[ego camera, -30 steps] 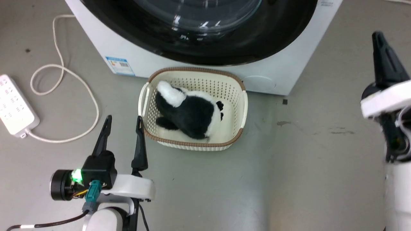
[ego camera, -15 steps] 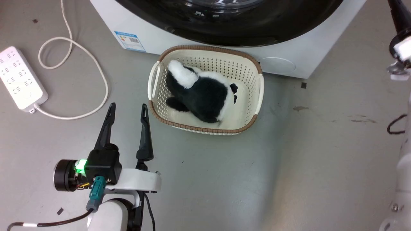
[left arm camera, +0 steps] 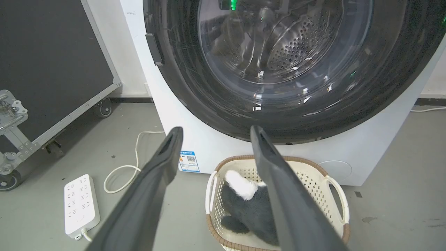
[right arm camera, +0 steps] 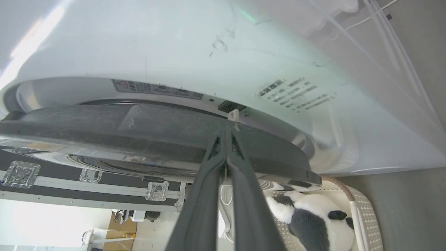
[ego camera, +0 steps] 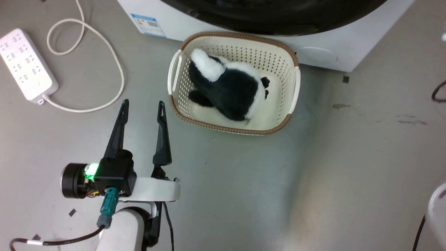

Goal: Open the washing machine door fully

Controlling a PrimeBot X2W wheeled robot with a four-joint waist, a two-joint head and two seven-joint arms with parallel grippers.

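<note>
Holding left end effector (ego camera: 143, 102) released, fingers spread, over grey floor (ego camera: 244, 191) beside cream perforated plastic basket (ego camera: 240, 35). Setting right end effector (right arm camera: 226, 129), clenched with fingers together, at rim of large round glossy black washing machine door (right arm camera: 139, 122) — on front of big white front-loading washing machine (left arm camera: 366, 150), just behind basket.

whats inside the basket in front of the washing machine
A black and white plush toy lies in the cream basket, covering much of its floor. Whatever might lie beneath the toy is hidden.
</note>
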